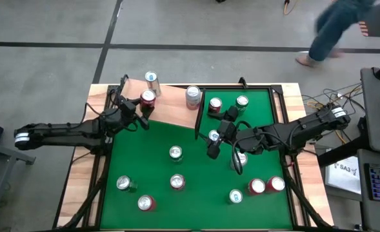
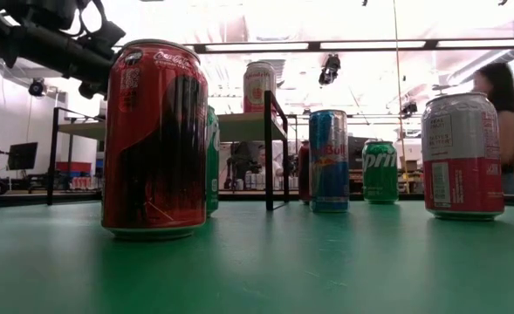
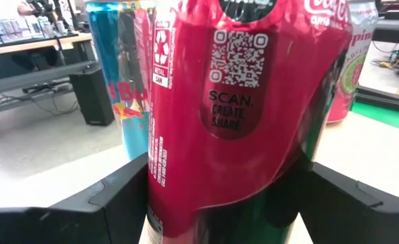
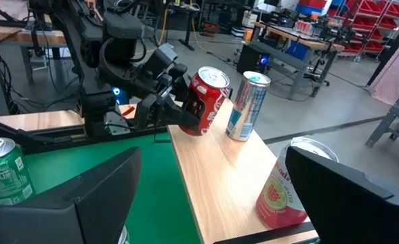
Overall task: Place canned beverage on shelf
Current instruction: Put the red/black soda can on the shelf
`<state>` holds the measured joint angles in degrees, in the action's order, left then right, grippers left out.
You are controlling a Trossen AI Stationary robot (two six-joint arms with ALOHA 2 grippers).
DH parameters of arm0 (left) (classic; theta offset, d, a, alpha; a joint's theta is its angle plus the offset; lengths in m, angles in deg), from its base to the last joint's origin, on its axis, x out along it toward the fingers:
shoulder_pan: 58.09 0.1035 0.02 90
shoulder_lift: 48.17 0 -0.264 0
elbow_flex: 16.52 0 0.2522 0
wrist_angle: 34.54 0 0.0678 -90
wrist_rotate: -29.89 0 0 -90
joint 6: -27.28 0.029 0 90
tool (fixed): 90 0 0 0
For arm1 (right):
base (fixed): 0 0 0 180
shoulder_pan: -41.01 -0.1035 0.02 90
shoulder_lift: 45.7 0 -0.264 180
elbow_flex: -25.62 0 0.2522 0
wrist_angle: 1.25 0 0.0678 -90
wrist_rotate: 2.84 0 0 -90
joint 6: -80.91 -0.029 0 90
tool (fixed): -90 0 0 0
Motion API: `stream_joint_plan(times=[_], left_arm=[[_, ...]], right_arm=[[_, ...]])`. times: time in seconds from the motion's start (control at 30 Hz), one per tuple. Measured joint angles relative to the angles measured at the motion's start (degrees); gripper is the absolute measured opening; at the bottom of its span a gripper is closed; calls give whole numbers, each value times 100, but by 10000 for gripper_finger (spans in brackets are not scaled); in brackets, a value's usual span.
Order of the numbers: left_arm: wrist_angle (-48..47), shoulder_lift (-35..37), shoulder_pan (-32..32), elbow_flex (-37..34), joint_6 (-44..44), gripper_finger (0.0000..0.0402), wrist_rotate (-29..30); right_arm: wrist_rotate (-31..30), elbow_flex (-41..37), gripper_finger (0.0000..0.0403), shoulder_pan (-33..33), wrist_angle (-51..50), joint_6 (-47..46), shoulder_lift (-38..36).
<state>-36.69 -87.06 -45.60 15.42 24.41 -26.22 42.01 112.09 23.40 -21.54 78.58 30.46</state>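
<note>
Left end effector (image 1: 142, 111) grips red can (image 1: 148, 98) over shelf (image 1: 170, 109).
Can tilted, beside blue can (image 1: 151, 78) near shelf's far edge; right end effector (image 1: 213, 143) open mid-table.

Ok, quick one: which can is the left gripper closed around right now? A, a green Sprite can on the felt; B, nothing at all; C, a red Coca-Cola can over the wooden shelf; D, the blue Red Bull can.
C: the left gripper is clamped on the red Coca-Cola can, tilted over the shelf beside the blue can.
</note>
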Motion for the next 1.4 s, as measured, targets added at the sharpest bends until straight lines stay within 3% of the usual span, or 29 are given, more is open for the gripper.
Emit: stream_joint_plan(times=[0.43, 1.0, 1.23, 1.4], left_arm=[[-25, -114, 0, -4, -414, 289, 15], [-223, -114, 0, -4, -282, 289, 11], [-239, -116, 0, -4, -269, 344, 9], [-247, -116, 0, -4, -264, 350, 9]], right_arm=[[-2, 0, 358, 2, -2, -22, 0], [-1, 2, 358, 0, -2, -17, 0], [0, 2, 358, 1, -4, -17, 0], [0, 2, 358, 1, -4, -17, 0]])
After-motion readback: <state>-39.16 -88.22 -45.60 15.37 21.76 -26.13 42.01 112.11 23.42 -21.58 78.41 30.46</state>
